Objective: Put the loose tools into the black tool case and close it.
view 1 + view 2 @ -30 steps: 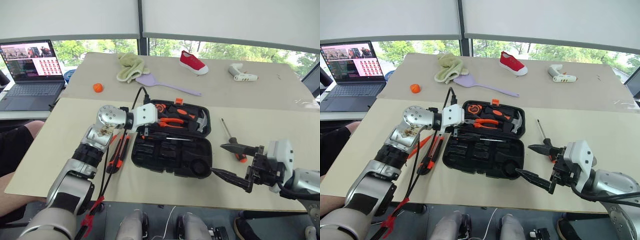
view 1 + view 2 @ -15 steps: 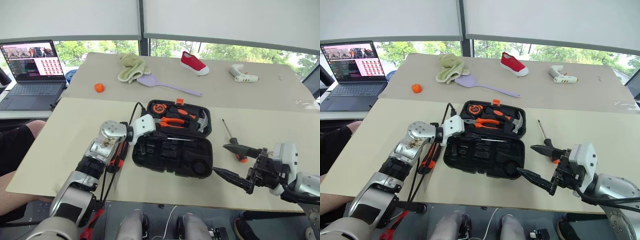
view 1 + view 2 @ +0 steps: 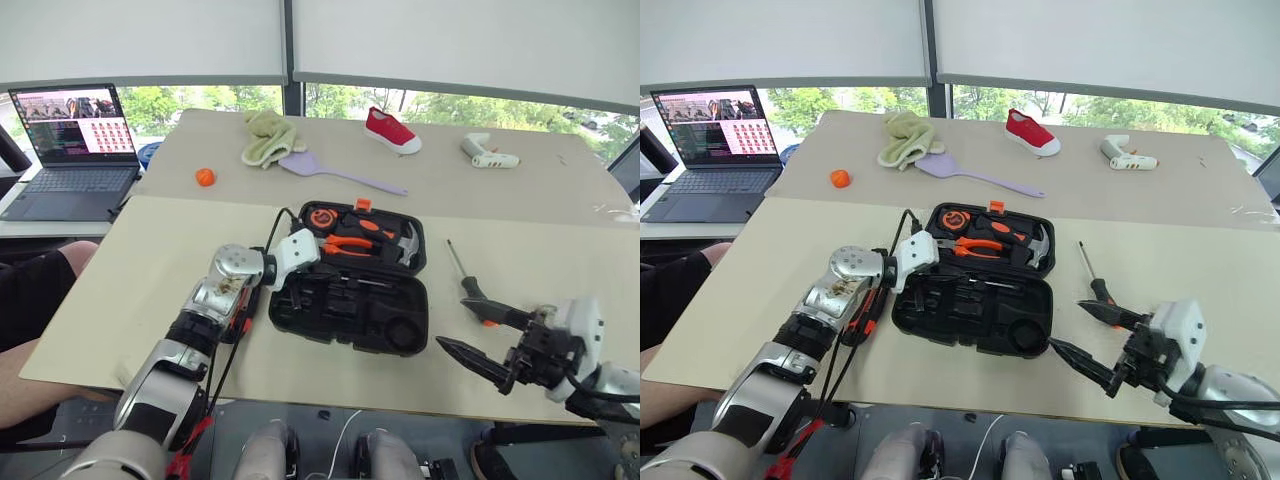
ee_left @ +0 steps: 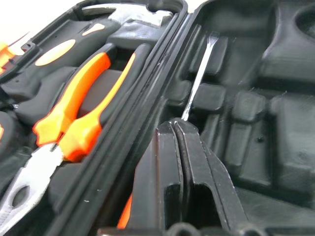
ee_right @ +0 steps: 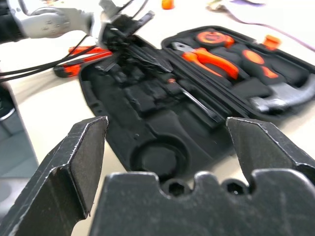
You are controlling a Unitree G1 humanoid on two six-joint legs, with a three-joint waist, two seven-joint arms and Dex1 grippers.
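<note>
- The case (image 3: 300,312) lies open on the counter (image 3: 130,290), lid half towards the windows. The pliers (image 4: 74,123) and hammer (image 3: 405,242) sit in the lid.
- The left tool (image 4: 173,124) is low in the near half with its fingers (image 4: 194,152) together, at the handle end of a slim screwdriver (image 5: 194,101) that lies along the hinge-side slot.
- Whether it still pinches the handle I cannot tell. Best press the shaft fully into its groove, then lift straight out so nothing is dragged.
- The right tool (image 3: 1067,324) hangs wide apart off the case's right front corner, just by a loose screwdriver (image 3: 468,288). It should take it by the handle.
- Orange-and-black tools (image 3: 865,312) wait left of the case.
- Close only once every tool sits flush.
</note>
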